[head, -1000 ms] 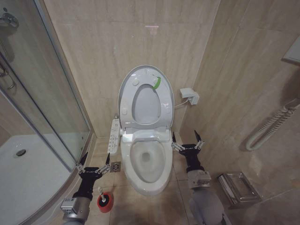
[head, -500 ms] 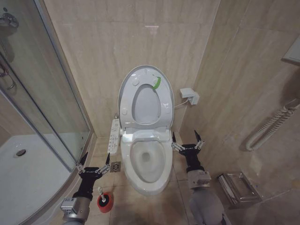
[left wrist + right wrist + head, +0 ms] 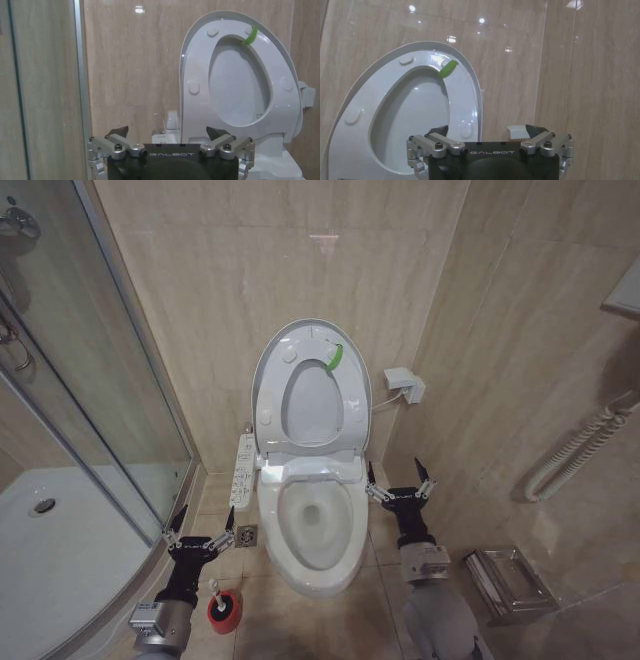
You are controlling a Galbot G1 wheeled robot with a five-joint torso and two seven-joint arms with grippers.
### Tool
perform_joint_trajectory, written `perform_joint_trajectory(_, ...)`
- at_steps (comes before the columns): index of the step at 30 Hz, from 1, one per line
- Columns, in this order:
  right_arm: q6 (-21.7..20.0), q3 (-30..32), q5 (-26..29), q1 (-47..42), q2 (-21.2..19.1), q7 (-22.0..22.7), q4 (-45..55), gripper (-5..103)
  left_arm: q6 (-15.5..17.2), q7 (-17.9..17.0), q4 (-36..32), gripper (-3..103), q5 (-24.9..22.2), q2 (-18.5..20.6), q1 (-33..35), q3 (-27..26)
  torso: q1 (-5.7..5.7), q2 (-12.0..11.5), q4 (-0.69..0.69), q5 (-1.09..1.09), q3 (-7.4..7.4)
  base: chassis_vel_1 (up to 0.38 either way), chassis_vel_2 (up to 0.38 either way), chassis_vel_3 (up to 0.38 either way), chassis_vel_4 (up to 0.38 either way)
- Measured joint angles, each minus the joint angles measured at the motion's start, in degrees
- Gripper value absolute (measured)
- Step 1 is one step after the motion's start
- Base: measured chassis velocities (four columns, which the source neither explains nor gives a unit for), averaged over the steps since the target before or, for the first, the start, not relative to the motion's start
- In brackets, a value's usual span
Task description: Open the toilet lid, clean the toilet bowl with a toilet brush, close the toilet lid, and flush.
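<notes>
Your toilet lid (image 3: 311, 385) stands raised against the back wall, the seat up with it, leaving the toilet bowl (image 3: 310, 530) open below. The left end effector (image 3: 200, 532) hovers left of the bowl with fingers spread apart, holding nothing. Just beside that arm, the toilet brush (image 3: 215, 592) stands in what looks like its red holder (image 3: 224, 610) on the floor. The right end effector (image 3: 400, 485) hangs right of the bowl, fingers likewise spread and holding nothing.

Raised toilet lid (image 3: 311, 385) leaves toilet bowl (image 3: 310, 530) open above.
</notes>
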Motion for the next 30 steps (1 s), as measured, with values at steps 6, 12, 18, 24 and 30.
perform_joint_trajectory(6,0.0,0.0,0.0,0.0,0.0,0.0,0.0,100,0.0,0.0,0.0,100,0.0,0.0,0.0,0.0,0.0,0.0,0.0,0.0,0.0,0.0,0.0,0.0,0.0)
perform_joint_trajectory(12,0.0,0.0,0.0,0.0,0.0,0.0,0.0,100,0.0,0.0,0.0,100,0.0,0.0,0.0,0.0,0.0,0.0,0.0,0.0,0.0,0.0,0.0,0.0,0.0)
perform_joint_trajectory(18,0.0,0.0,0.0,0.0,0.0,0.0,0.0,100,0.0,0.0,0.0,100,0.0,0.0,0.0,0.0,0.0,0.0,0.0,0.0,0.0,0.0,0.0,0.0,0.0)
perform_joint_trajectory(24,0.0,0.0,0.0,0.0,0.0,0.0,0.0,100,0.0,0.0,0.0,100,0.0,0.0,0.0,0.0,0.0,0.0,0.0,0.0,0.0,0.0,0.0,0.0,0.0)
perform_joint_trajectory(30,0.0,0.0,0.0,0.0,0.0,0.0,0.0,100,0.0,0.0,0.0,100,0.0,0.0,0.0,0.0,0.0,0.0,0.0,0.0,0.0,0.0,0.0,0.0,0.0)
